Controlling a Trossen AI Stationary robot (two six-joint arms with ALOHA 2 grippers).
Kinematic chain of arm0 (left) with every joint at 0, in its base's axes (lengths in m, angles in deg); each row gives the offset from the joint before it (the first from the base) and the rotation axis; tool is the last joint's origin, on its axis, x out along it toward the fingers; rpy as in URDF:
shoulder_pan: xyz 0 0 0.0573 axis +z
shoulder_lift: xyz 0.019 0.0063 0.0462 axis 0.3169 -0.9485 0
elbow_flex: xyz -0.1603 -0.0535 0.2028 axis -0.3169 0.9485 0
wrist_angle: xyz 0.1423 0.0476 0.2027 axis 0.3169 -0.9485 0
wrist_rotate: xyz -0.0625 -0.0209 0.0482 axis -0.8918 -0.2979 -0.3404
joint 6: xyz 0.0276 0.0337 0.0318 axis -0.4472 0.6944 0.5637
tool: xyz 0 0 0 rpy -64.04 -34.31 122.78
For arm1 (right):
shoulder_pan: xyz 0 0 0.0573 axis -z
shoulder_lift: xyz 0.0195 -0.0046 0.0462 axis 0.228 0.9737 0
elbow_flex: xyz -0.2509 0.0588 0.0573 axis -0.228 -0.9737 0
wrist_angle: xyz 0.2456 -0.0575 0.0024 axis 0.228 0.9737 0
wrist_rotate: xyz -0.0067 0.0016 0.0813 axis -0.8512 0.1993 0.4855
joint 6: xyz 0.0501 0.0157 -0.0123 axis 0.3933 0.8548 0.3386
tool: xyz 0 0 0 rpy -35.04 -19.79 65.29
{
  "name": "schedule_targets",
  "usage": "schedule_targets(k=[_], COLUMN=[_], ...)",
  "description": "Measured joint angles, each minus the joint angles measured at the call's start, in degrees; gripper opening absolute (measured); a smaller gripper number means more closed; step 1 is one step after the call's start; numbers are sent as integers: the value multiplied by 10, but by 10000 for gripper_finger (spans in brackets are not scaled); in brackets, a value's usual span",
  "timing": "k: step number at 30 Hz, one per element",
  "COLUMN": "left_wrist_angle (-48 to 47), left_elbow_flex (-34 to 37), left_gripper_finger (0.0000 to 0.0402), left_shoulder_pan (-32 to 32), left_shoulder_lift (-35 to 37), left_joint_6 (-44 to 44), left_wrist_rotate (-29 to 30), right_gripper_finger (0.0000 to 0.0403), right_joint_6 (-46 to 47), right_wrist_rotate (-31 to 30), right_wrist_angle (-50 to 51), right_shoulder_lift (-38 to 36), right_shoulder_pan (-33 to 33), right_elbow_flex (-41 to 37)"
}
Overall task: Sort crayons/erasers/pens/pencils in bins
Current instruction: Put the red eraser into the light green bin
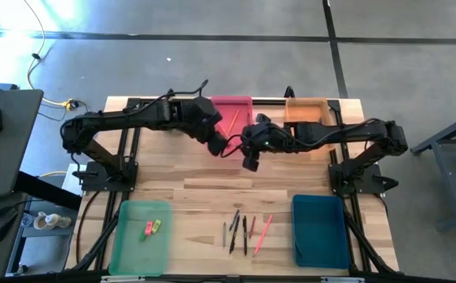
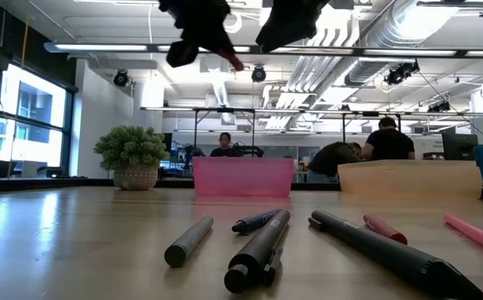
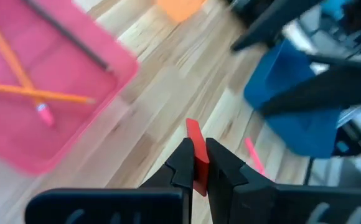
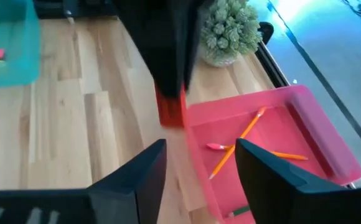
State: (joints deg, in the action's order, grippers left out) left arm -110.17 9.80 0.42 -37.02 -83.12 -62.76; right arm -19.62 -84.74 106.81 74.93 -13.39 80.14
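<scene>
My left gripper (image 1: 220, 145) hovers over the pink bin's (image 1: 232, 118) near edge, shut on a red stick (image 3: 196, 155). My right gripper (image 1: 249, 161) hangs just to its right, open and holding nothing (image 4: 199, 162). Orange pencils (image 4: 243, 140) and a dark one (image 3: 68, 34) lie flat in the pink bin. The erasers (image 1: 151, 228), pink and yellow-green, lie in the light green bin (image 1: 137, 251) at the table's near left. The orange bin (image 1: 307, 114) stands right of the pink one, and the teal bin (image 1: 320, 228) is at the near right. My left gripper pinches the red stick between its two fingers. One end (image 3: 193, 127) juts out past the fingertips. The fingers come from above, slanting down, and the stick (image 4: 170, 109) is lifted clear of the table, beside the pink bin's near rim.
Several pens and sticks (image 1: 244, 232) lie loose on the table between the green and teal bins, close to the near edge (image 2: 258, 242). A potted plant (image 2: 129, 154) stands by the far left. People sit in the room beyond the table.
</scene>
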Motion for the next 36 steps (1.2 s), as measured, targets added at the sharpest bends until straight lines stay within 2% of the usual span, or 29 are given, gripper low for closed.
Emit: schedule_targets(k=[3,9,21,28,36], left_wrist_angle=[-61,-193,-382,-401,-352], left_elbow_flex=[0,0,1,54,138], left_gripper_finger=[6,5,5,5,5], left_shoulder_pan=[-16,-62,-239,-349,-464], left_shoulder_lift=[17,52,82,82,82], left_joint_6=[7,2,-132,-257,-403], left_wrist_rotate=[21,27,52,25,-24], right_gripper_finger=[185,184,183,183,183], right_joint_6=[6,15,18,23,23], right_wrist_rotate=[12,17,16,16,16], right_wrist_angle=[27,60,72,70,70], right_shoulder_lift=[-6,-6,-6,-6,-6], right_shoulder_pan=[-3,-12,-13,-13,-13], right_elbow_flex=[0,0,0,0,0])
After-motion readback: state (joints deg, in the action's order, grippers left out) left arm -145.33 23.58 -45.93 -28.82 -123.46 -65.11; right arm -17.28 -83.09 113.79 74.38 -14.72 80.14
